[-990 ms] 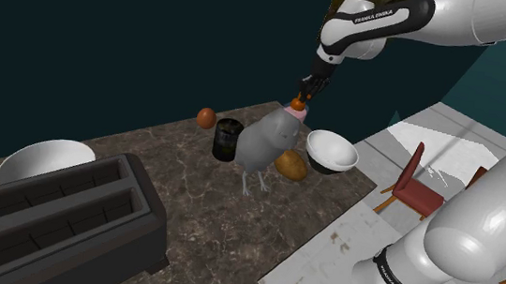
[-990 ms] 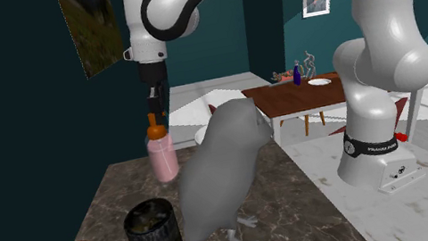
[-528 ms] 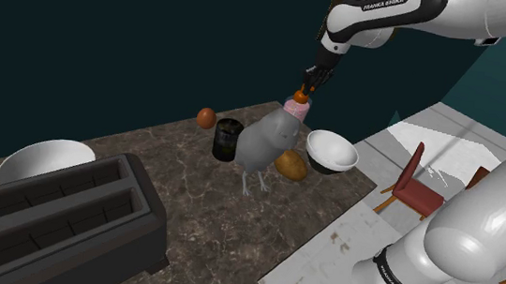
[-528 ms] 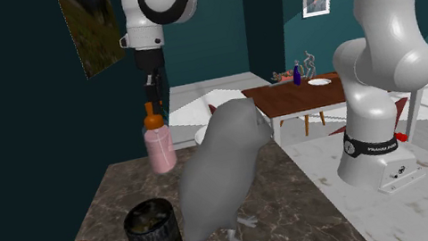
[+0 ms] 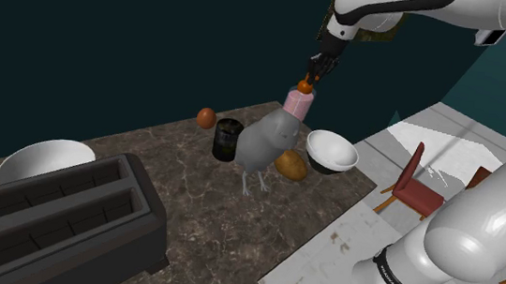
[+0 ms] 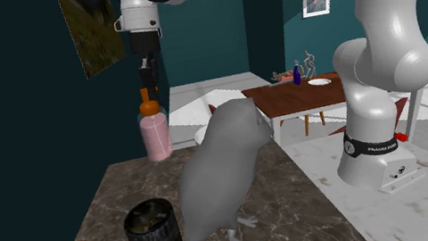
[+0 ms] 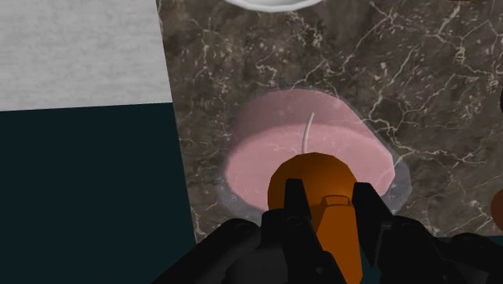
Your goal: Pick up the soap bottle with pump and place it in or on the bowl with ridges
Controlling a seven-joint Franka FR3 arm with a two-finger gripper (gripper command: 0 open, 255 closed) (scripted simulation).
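**A thin grip on the pump, and a crowded way to the bowl**

The claw (image 7: 327,192) is clamped on the orange pump head of the soap bottle (image 5: 299,101), which seems to hang just clear of the bench (image 5: 189,206), close beside the head of the grey bird figure (image 5: 265,147). We see three risks. The narrow hold on the pump could let the bottle swing or slip. A low carry could knock its base into the bird. And the white bowl (image 5: 332,153), which we take for the target though we make out no ridges, sits near the bench's edge and looks shallow, so a tall bottle may topple out or nudge it. The bottle has a squat, clear body filled with pink, a thin white tube inside and a rounded orange pump.
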